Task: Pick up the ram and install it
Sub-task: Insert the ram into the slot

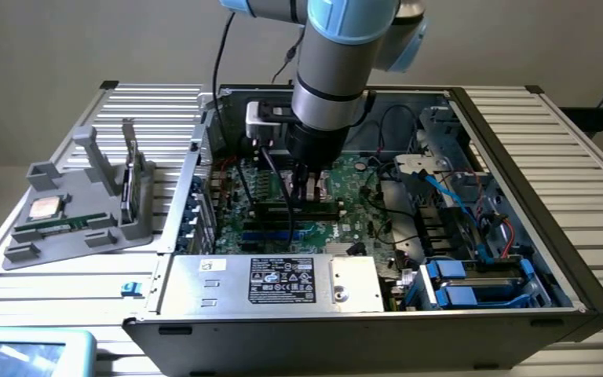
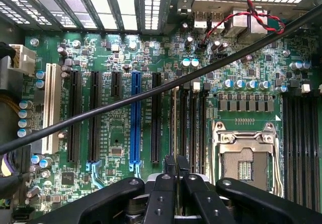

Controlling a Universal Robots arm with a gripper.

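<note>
gripper point(image 2: 176, 166): clenched almost together, lower middle of frame, over memory slots point(image 2: 193, 123); grasp on ram unclear
ram handling: likely light, stiff, thin, fragile; pinch flat faces near top edge

One camera stands off the arm point(image 1: 333, 71), high up, on the side of the open computer case point(image 1: 511, 149) where the silver box point(image 1: 270, 283) sits. It looks down at a slant, far from the jaws, and takes in the whole case and the table point(image 1: 584, 196) around it, with the gripper point(image 1: 299, 184) near the middle. The other camera sits on the wrist, right behind the jaws. It looks past them, very close to the green motherboard point(image 2: 115, 58). Both views share the patch of motherboard under and around the jaws.
</note>
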